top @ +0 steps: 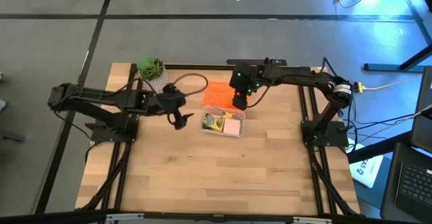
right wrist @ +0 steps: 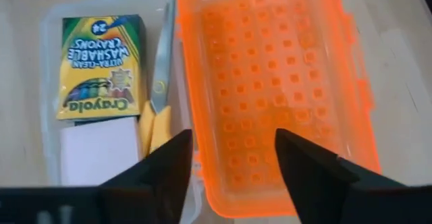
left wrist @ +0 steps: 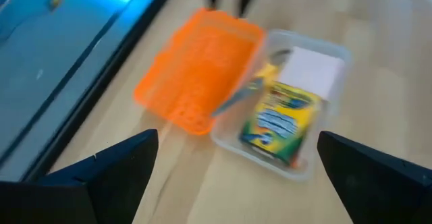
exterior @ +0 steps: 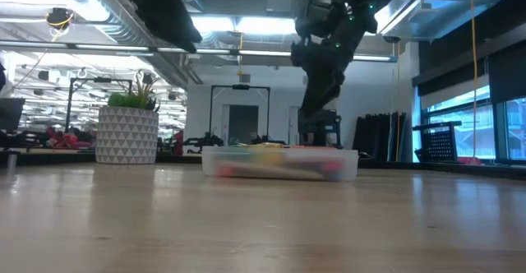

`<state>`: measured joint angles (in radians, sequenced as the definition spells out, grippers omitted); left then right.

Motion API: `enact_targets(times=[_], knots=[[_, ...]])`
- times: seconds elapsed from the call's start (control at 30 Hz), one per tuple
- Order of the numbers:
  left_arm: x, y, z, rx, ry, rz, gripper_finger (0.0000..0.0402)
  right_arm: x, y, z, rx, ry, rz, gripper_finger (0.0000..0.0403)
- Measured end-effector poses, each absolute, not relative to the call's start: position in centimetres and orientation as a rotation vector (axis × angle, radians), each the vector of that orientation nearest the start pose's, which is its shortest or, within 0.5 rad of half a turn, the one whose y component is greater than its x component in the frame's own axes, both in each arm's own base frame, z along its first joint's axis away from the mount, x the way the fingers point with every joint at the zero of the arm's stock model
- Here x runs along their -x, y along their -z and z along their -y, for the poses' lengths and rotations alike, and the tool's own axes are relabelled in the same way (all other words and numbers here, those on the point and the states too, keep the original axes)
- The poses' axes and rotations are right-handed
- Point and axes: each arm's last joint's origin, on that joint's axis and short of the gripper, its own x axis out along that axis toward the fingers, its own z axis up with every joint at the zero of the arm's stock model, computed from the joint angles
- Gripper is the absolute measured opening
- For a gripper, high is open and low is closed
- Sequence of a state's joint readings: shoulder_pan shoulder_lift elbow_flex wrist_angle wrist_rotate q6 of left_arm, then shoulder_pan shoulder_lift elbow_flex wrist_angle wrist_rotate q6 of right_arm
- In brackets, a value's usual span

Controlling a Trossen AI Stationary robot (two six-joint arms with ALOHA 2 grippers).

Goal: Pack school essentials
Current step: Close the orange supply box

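Green-yellow crayon box (right wrist: pixel 101 65), yellow-handled scissors (right wrist: pixel 158 109) and pink note pad (right wrist: pixel 98 156) lie in the clear case (top: pixel 221 123), long axes parallel, beside the right gripper (right wrist: pixel 233 163). Its 2 fingers hover above the orange lid, parted. Left gripper (top: pixel 178 119), open, hovers nearby over the wooden table (top: pixel 216 177).

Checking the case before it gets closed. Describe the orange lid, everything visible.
The orange lid is translucent plastic, rectangular with rounded corners, with a grid of small raised bumps across its inner face. It lies flipped open flat on the wooden table, joined along one long edge to the clear case that holds the crayon box, scissors and note pad. The right gripper hangs directly over it with jaws apart; they do not touch it.
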<state>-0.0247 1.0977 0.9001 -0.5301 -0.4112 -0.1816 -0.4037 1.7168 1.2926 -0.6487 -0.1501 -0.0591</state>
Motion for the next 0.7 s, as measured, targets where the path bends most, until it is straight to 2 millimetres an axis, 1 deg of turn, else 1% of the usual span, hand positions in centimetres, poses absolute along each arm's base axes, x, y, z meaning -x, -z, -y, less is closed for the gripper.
enact_targets(times=[0.13, 0.37, 0.5, 0.6, 0.7], knots=[[-22.1, -28.7, -1.8, 0.150, -0.550, -0.642, 0.0400, -32.0, -23.3, 14.4, -0.292, 0.242, -1.049, 0.0178], [-22.4, -28.0, -4.0, 0.275, -0.680, -0.634, 0.0400, -30.9, -23.2, 16.4, -0.347, 0.310, -1.054, 0.0102], [-22.7, -27.5, -4.6, 0.329, -0.718, -0.637, 0.0400, -30.4, -23.2, 17.0, -0.366, 0.328, -1.068, 0.0083], [-23.0, -27.1, -4.9, 0.418, -0.735, -0.634, 0.0400, -30.1, -23.0, 16.8, -0.357, 0.314, -1.103, 0.0077], [-23.7, -26.3, -5.1, 0.444, -0.741, -0.657, 0.0400, -29.9, -22.9, 16.7, -0.325, 0.281, -1.137, 0.0071]])
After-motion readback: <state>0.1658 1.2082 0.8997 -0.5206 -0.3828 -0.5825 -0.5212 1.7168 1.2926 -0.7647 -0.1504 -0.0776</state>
